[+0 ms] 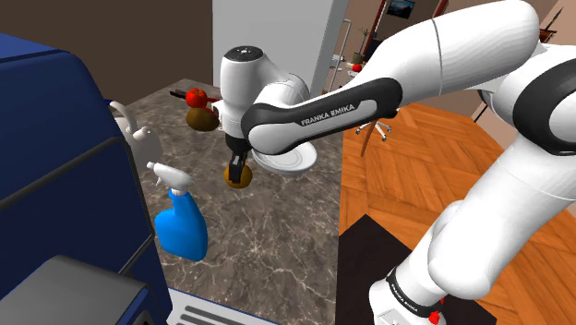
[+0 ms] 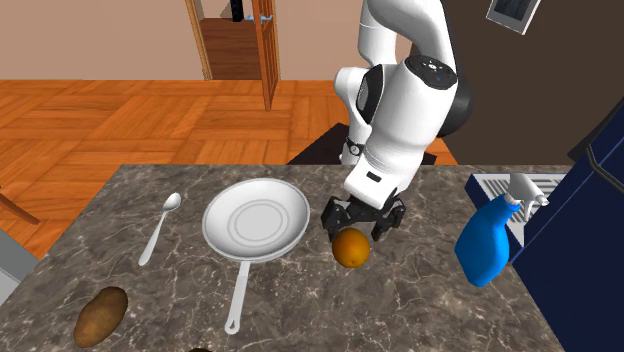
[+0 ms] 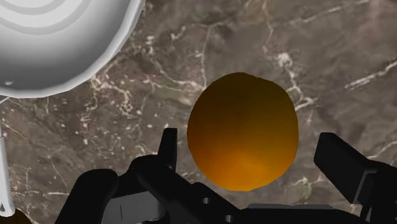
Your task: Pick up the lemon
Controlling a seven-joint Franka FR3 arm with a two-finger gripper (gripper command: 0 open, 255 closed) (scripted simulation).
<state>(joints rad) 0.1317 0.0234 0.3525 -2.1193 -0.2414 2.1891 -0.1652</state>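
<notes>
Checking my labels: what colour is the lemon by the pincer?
The lemon is deep orange, shading to brown; wrist view shows it best.

Orange lemon (image 3: 243,130), white pan (image 2: 256,220), blue spray bottle (image 2: 485,240), brown white-veined counter (image 2: 420,300).

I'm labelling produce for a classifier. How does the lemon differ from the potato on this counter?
The lemon is orange-yellow and nearly round; the potato is brown and elongated. The lemon lies between the open fingers of the gripper, beside the white pan; the potato lies apart, beyond the spoon. Both rest on the marbled counter.
</notes>
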